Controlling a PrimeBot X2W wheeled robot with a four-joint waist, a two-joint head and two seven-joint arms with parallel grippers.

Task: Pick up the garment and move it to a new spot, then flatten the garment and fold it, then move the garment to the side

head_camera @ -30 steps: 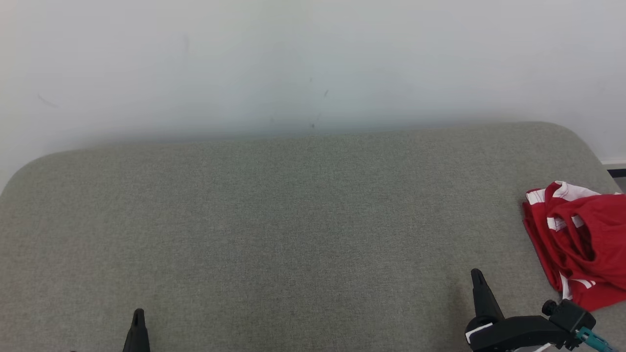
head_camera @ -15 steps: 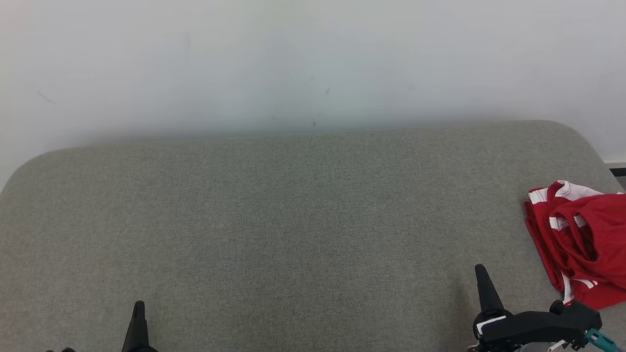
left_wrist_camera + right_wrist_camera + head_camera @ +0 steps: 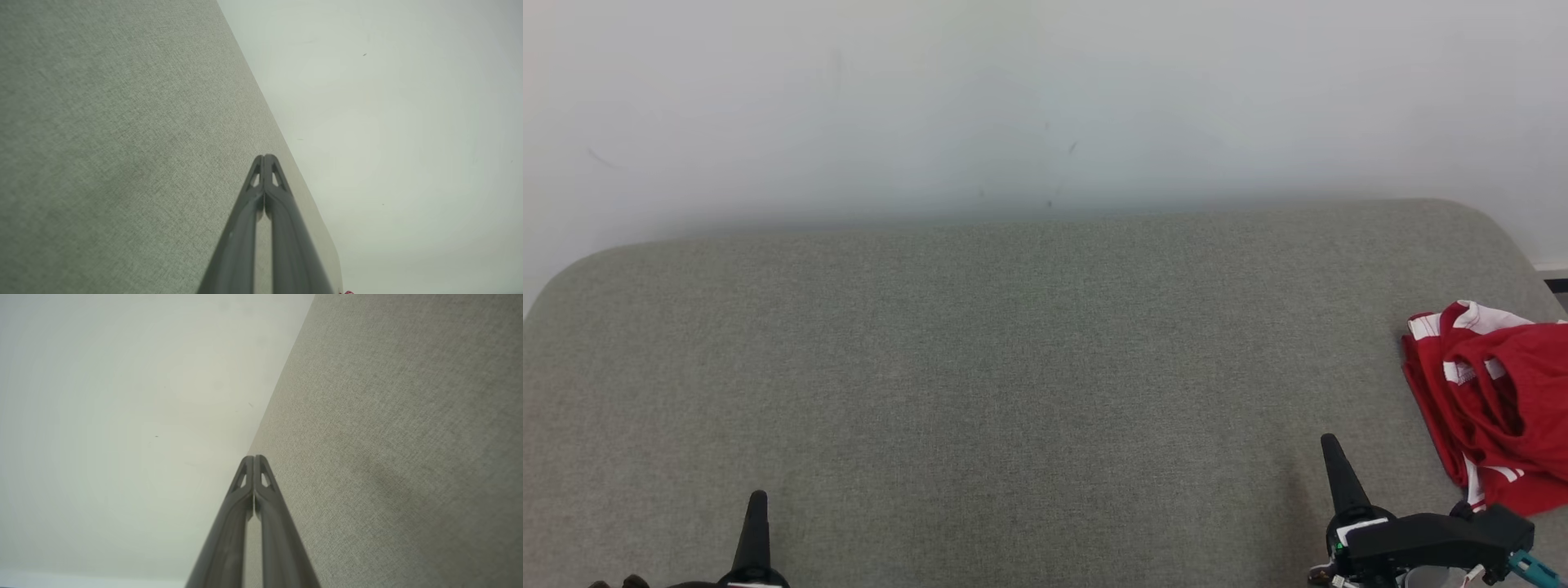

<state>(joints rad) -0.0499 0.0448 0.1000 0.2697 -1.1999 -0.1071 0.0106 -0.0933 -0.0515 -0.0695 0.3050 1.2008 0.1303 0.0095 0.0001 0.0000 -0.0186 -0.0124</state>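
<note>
The grey cushion (image 3: 1013, 367) lay open from 9 o'clock through the middle to 2 o'clock, giving wide room to pass low over the fabric. At 12 o'clock the white wall (image 3: 1045, 98) closed off the far edge. A red garment (image 3: 1494, 400) sat heaped at 3 o'clock, blocking that side, near the right gripper (image 3: 1331, 445) at 5 o'clock.

You've got the left gripper (image 3: 264, 159) w/ both fingers pressed together, tips meeting, nothing btwn them. Left of the jaws: grey-green woven surface (image 3: 102, 143), edge running diagonally past the tips. Right of the jaws: pale wall (image 3: 408, 143) w/ a few dark specks. Low, right of the jaws: tiny red scrap (image 3: 346, 292), too small to ID.
</note>
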